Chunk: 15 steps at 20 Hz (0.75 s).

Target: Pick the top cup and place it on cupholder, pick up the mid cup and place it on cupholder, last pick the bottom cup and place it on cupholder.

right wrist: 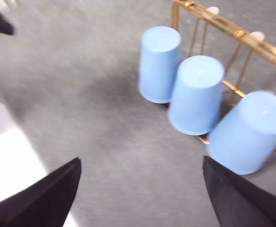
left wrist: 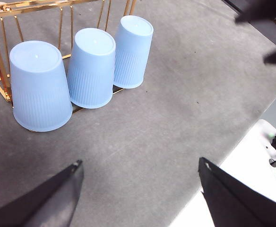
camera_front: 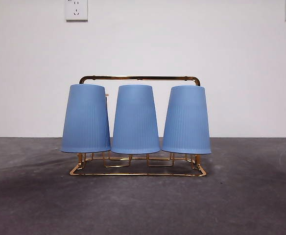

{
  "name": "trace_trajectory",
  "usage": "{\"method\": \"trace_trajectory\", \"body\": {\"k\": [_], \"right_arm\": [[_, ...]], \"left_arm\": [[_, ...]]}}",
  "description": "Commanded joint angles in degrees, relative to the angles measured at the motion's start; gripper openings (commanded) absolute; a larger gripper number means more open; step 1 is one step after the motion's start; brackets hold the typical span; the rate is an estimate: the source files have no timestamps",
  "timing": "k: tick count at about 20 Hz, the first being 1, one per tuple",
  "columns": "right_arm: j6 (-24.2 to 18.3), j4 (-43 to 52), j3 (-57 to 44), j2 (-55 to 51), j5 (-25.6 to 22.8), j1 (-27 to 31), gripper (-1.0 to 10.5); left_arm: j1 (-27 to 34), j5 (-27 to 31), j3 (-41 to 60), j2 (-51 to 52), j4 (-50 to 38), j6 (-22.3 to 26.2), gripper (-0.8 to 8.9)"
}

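A: Where do the cups sit?

B: All three blue cups hang upside down on the cupholder (camera_front: 139, 78), the gold wire rack standing on the grey surface (camera_front: 250, 196) in front of a white wall. In the front view they form a row: the left cup (camera_front: 86, 118), the middle cup (camera_front: 135, 119) and the right cup (camera_front: 186, 119), each with its mouth down just above the rack's base. The left and middle cups look to touch at their rims; the right cup sits just beside the middle one.

A: And the arched handle bar?

B: It runs behind the cups' closed ends, slightly higher than them.

A: What about the arms?

B: Neither shows in the front view. The left end effector (left wrist: 138, 189) hangs above the bare surface, near side of the rack, jaws spread wide with nothing between them. The right end effector (right wrist: 140, 189) is likewise spread wide and holds nothing, also over bare surface and apart from the cups. Its picture is blurred.

A: Anything on the wall?

B: A white socket (camera_front: 76, 10) high on the left.
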<state>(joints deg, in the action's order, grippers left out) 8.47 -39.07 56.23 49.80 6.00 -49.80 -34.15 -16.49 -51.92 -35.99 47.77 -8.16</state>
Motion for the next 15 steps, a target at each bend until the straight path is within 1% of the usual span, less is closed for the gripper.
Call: {"method": "trace_trajectory", "body": {"k": [1,4,7,10,11,12,13,14,15], "right_arm": [[5.2,3.7,-4.9,-3.3,0.0,-1.9,4.1],[6.3,6.6,-8.5,-6.1,-0.5,-2.2,4.1],[6.5,7.0,-8.5,-6.1,-2.0,-2.2,4.1],[6.6,6.9,-8.5,-6.1,-2.1,-2.2,4.1],[6.8,6.9,-8.5,-6.1,-2.8,-2.2,3.7],[7.7,6.5,-8.5,-6.1,-3.8,-2.2,2.3],[7.8,6.3,-8.5,-6.1,-4.9,-2.2,0.8],[7.8,6.2,-8.5,-6.1,-5.3,-2.2,0.1],[7.8,6.1,-8.5,-6.1,-5.7,-2.2,0.1]], "left_arm": [[-0.4,0.0,-0.5,-0.3,-0.6,0.2,3.74],[-0.4,0.0,-0.5,-0.3,-0.6,0.2,3.74],[-0.4,0.0,-0.5,-0.3,-0.6,0.1,3.74],[-0.4,0.0,-0.5,-0.3,-0.6,0.2,3.68],[-0.4,0.0,-0.5,-0.3,-0.6,0.2,3.43],[-0.4,0.0,-0.5,-0.3,-0.6,0.2,2.42],[-0.4,0.0,-0.5,-0.3,-0.6,0.2,1.19],[-0.4,0.0,-0.5,-0.3,-0.6,0.1,-0.01],[-0.4,0.0,-0.5,-0.3,-0.6,0.1,0.14]]}}
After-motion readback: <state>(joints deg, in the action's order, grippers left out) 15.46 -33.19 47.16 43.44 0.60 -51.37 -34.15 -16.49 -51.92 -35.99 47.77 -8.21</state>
